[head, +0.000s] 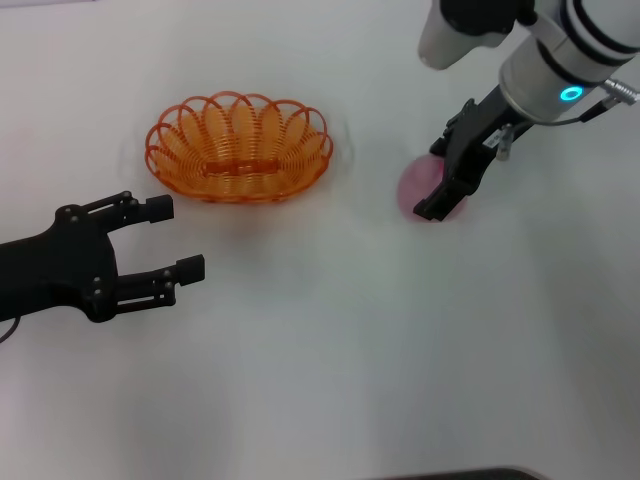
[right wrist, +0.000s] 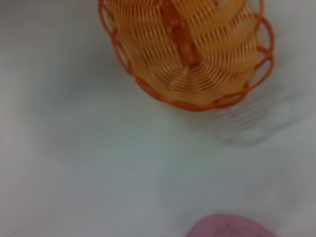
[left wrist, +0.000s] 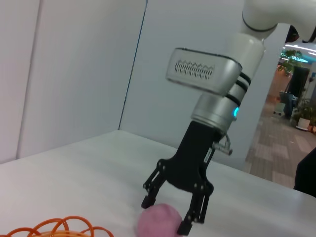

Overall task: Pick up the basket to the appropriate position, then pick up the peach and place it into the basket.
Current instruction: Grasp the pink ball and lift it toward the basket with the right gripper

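The orange wire basket (head: 238, 148) stands upright on the white table, left of centre and towards the back. The pink peach (head: 418, 186) lies on the table to its right. My right gripper (head: 440, 178) is down over the peach, open, with one finger on each side of it; the left wrist view shows this (left wrist: 167, 215) with the peach (left wrist: 159, 221) between the fingers. The right wrist view shows the basket (right wrist: 187, 49) and the top of the peach (right wrist: 229, 228). My left gripper (head: 178, 238) is open and empty, just in front of the basket's left end.
The white table (head: 330, 350) bears nothing else. The basket's rim (left wrist: 59, 228) shows at the lower edge of the left wrist view. A white wall and a corridor lie behind the right arm there.
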Motion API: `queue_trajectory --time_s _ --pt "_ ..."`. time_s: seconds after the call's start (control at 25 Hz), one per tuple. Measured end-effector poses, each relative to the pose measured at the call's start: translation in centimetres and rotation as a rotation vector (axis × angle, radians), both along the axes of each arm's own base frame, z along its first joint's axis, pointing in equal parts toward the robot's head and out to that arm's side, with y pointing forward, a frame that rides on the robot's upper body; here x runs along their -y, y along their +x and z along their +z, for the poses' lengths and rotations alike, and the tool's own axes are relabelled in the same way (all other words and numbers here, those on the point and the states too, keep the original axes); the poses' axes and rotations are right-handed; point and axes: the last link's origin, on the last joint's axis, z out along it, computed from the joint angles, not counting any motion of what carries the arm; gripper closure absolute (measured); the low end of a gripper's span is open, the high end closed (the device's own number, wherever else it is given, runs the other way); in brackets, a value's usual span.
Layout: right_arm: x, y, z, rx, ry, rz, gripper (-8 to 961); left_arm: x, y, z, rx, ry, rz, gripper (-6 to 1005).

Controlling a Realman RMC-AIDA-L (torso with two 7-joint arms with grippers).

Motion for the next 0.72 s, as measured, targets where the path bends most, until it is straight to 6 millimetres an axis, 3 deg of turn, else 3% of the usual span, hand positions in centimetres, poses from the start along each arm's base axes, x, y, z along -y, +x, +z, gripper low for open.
queue_trajectory --time_s 0.6,0.72 --pt "0.08 0.18 -0.25 0.010 -0.005 0.000 85 -0.01 0.02 -0.05 -0.002 -0.002 -0.002 161" --pt "0.07 0.18 -0.20 0.011 -0.005 -0.001 187 0.00 0.03 -0.06 -0.002 -0.002 -0.003 161"
